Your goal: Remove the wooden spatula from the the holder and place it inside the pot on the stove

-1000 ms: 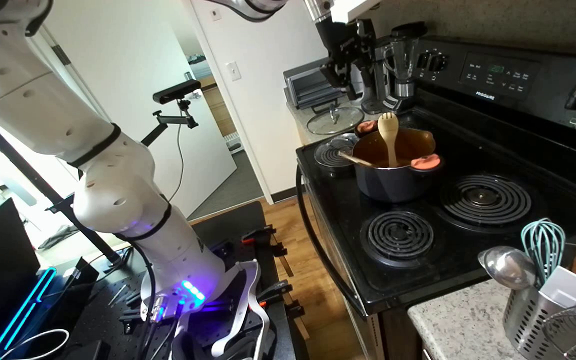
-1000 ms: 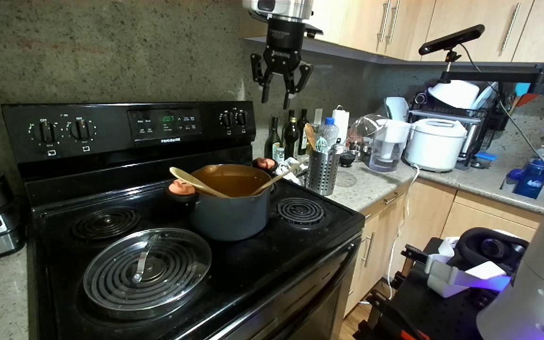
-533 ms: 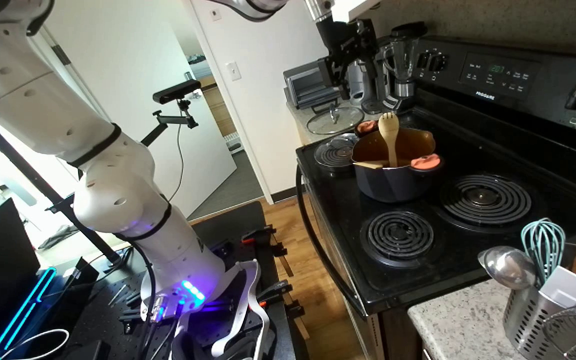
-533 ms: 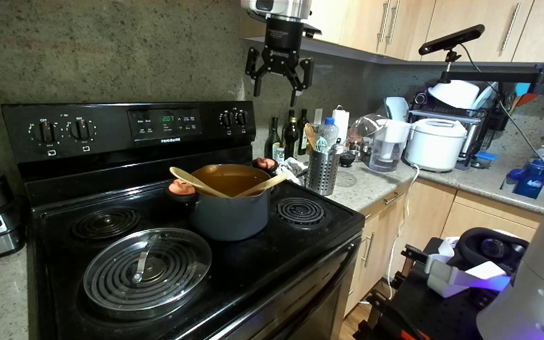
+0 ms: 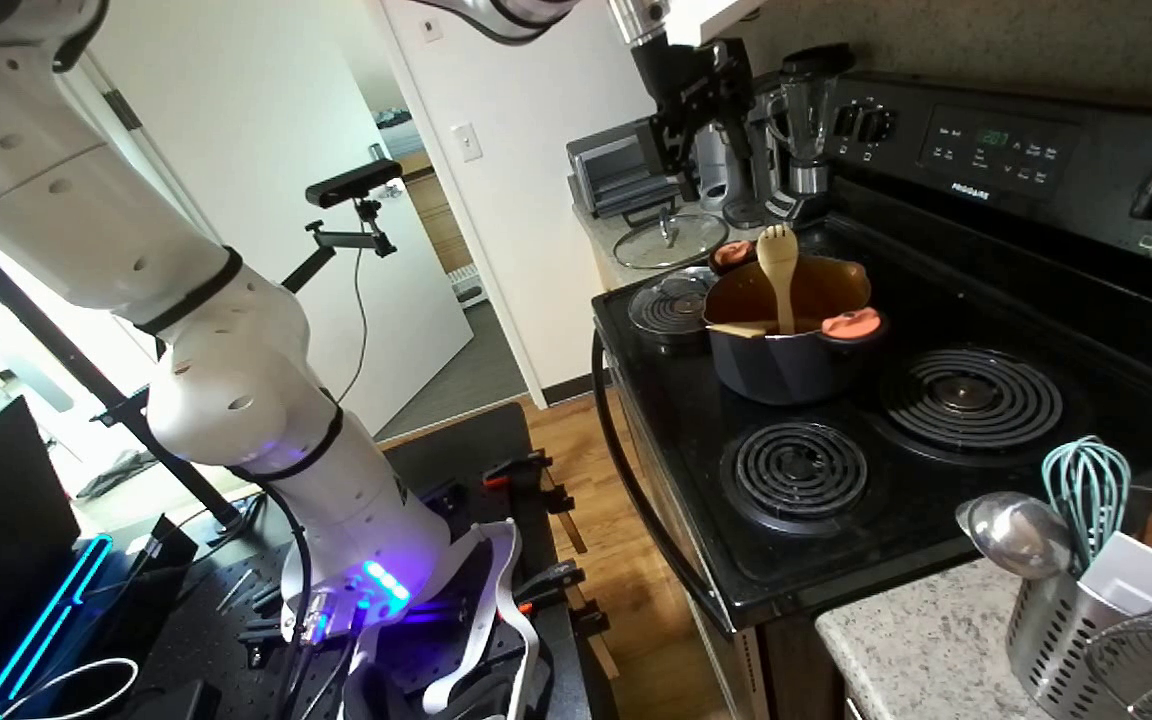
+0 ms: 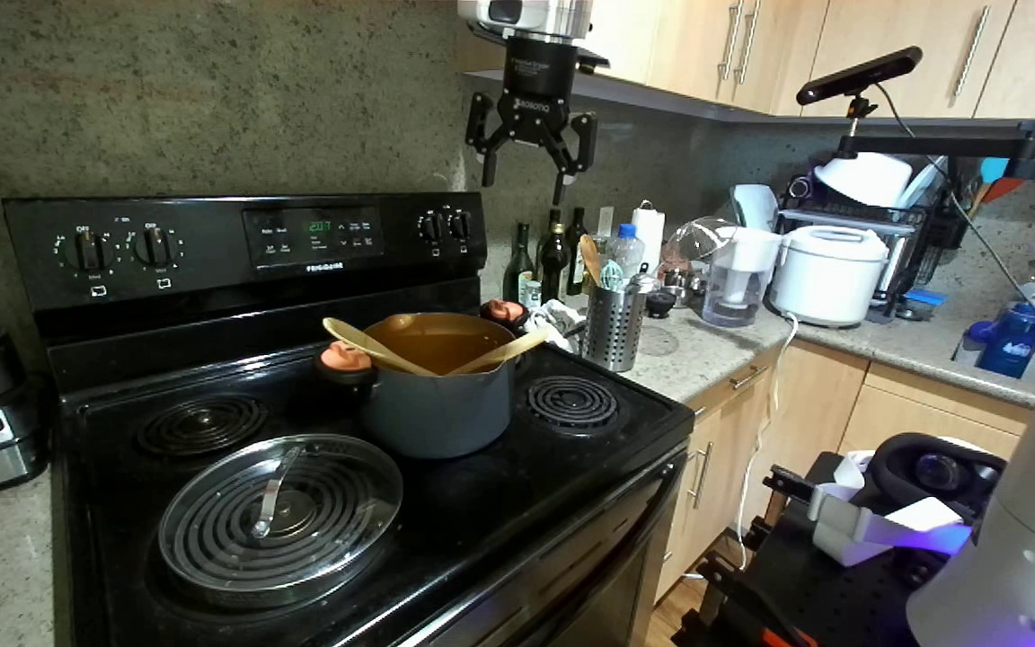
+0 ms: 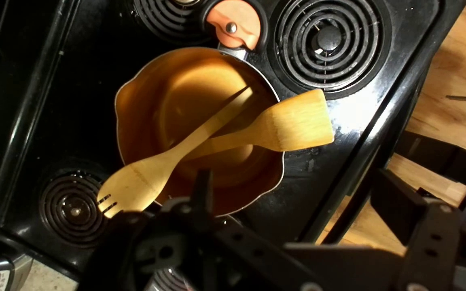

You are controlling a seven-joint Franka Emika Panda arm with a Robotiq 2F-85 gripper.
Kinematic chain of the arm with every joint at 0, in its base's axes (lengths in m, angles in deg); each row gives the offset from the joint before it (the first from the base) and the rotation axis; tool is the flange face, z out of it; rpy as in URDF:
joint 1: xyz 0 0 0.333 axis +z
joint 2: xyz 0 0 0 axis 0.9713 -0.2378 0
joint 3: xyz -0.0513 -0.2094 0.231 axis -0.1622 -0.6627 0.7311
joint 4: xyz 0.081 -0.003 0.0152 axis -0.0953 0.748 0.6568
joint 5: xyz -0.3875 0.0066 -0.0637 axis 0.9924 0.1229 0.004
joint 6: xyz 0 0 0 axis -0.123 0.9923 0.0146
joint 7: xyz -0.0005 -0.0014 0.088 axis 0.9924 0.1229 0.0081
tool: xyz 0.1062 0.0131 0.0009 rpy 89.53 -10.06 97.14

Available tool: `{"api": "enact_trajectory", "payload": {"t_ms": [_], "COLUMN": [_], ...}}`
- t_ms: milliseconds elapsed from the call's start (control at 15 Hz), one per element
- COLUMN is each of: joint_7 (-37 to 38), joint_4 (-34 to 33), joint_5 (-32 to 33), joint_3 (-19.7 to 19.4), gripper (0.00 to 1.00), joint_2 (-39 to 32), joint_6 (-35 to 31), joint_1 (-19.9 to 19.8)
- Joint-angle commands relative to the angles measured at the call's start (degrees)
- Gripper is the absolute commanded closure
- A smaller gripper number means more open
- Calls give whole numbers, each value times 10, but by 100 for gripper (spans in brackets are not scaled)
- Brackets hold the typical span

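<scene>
The wooden spatula [image 7: 297,121] lies in the pot [image 7: 148,97], its flat blade over the rim. It shows in both exterior views [image 5: 741,329] [image 6: 499,350]. A slotted wooden utensil [image 7: 140,182] also leans in the pot, crossing over the spatula's handle. The pot, dark outside and orange-brown inside, stands on the black stove [image 6: 562,476]. The holder [image 6: 614,332], a perforated metal cylinder, stands on the counter with a teal whisk, a ladle and a brown wooden utensil. My gripper [image 6: 524,186] is open and empty above the pot, apart from both utensils. Its fingers [image 7: 204,188] are wide apart.
A glass lid [image 6: 279,521] lies over a front burner. The stove's back panel [image 6: 239,234] rises behind the pot. Orange-topped handles [image 5: 851,323] stick out from the pot. Bottles [image 6: 553,261] stand on the counter near the holder. A blender [image 5: 804,140] stands beyond the stove.
My gripper has opened wider and let go of the wooden spatula. The spatula's blade end has dropped from higher up onto the pot's rim. Little differs since half a second ago.
</scene>
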Motion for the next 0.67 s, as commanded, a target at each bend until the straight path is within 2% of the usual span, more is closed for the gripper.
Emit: {"api": "enact_trajectory", "payload": {"t_ms": [0,600], "joint_7": [-26,-41], "joint_4": [14,63], "joint_5": [-13,-60], "joint_3": [7,38], "gripper": [0,0], "joint_2": [8,16], "joint_6": [4,-11], "joint_1": [6,43]}}
